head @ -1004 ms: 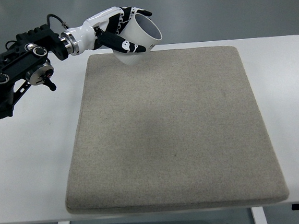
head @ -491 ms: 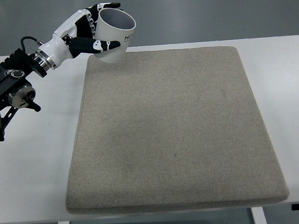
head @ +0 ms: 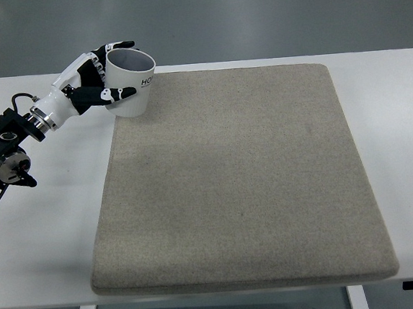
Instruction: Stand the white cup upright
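Note:
A white cup [head: 131, 82] with dark lettering is nearly upright, mouth up, at the far left corner of the beige mat [head: 237, 173]. Its base is at the mat's left edge; whether it rests there or hovers just above I cannot tell. My left hand [head: 104, 75] comes in from the left and is shut on the cup, with fingers wrapped around its back and thumb across its front. The right arm is not in view.
The white table [head: 45, 212] shows around the mat on all sides but the near one. My black left forearm [head: 3, 147] lies over the table's left part. Beyond the table's far edge is grey floor.
My left hand has carried the cup left and down toward the mat's far left corner, and the cup has turned from tilted with its mouth facing right to nearly upright.

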